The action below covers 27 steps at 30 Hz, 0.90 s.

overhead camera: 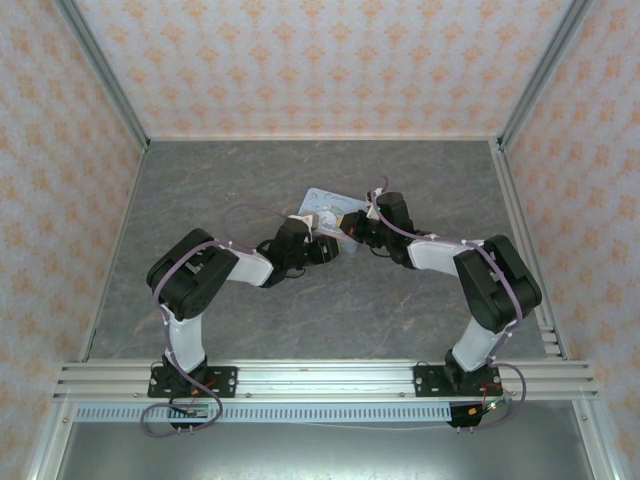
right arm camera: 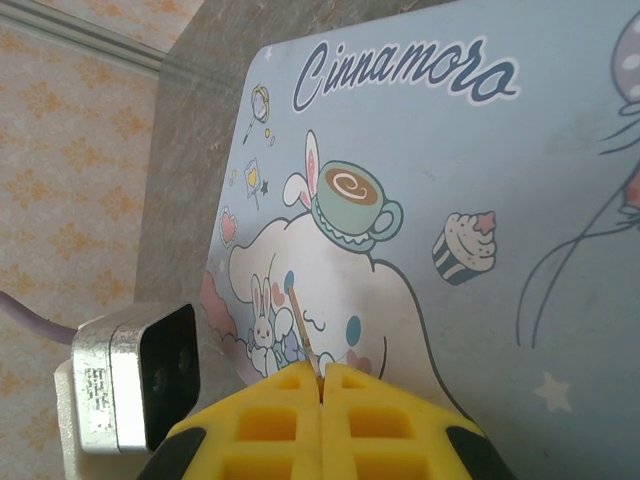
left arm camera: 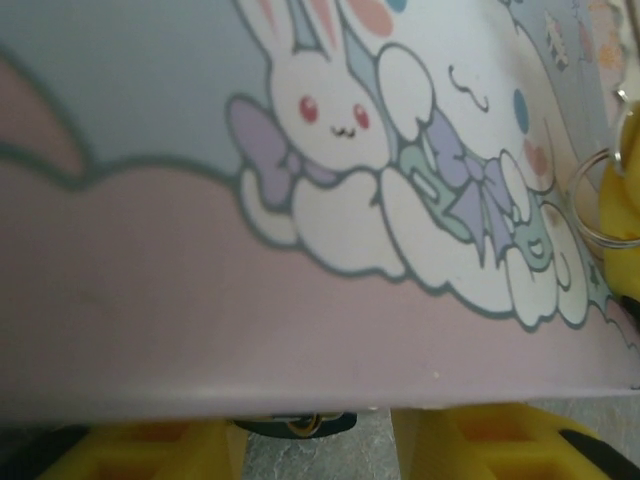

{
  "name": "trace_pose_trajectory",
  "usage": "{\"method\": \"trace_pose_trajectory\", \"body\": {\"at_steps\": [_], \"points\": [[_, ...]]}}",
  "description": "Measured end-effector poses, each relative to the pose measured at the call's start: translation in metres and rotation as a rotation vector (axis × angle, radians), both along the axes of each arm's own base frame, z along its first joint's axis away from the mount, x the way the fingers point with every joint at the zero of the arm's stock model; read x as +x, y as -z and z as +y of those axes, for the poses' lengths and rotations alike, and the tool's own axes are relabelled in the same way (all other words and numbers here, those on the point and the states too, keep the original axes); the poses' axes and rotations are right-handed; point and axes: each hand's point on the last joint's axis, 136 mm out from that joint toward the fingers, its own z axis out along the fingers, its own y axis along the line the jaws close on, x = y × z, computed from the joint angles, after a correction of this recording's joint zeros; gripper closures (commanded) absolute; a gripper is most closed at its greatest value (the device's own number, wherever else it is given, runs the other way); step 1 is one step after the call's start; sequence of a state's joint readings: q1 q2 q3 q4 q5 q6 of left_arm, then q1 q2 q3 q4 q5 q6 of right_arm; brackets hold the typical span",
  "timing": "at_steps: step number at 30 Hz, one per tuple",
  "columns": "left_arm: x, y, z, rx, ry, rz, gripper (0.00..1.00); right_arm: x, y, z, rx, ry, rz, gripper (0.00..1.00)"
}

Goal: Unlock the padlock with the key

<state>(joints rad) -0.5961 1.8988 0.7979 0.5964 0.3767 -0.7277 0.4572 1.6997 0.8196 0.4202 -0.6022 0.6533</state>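
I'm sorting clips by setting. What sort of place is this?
Probably a lab test booth dressed up as a room: patterned wallpaper panels on three sides, aluminium frame rails along the near edge, and a left arm and right arm bolted there at a grey stone-look tabletop.

I see the padlock (left arm camera: 295,424), dark teal, peeking under the tin (left arm camera: 300,300) at six o'clock; the key (right arm camera: 305,335), edge-on, juts toward eleven from the right gripper (right arm camera: 322,375).
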Motion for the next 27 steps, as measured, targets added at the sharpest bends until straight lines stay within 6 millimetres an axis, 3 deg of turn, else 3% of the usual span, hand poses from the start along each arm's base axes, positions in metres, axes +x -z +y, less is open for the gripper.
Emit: {"method": "trace_pose_trajectory", "body": {"at_steps": [10, 18, 21, 27], "points": [[0.003, 0.002, 0.003, -0.009, -0.043, 0.019, 0.72, -0.002, -0.001, -0.001, 0.002, 0.000, -0.004, 1.00], [0.000, 0.000, 0.003, -0.011, -0.050, 0.025, 0.73, -0.012, -0.003, -0.008, -0.035, -0.006, 0.011, 1.00], [-0.004, -0.002, 0.006, -0.008, -0.055, 0.035, 0.73, -0.017, -0.015, -0.014, -0.067, -0.007, -0.015, 1.00], [-0.012, -0.019, 0.005, -0.023, -0.056, 0.050, 0.73, -0.034, -0.064, -0.027, -0.099, -0.030, -0.180, 1.00]]}}
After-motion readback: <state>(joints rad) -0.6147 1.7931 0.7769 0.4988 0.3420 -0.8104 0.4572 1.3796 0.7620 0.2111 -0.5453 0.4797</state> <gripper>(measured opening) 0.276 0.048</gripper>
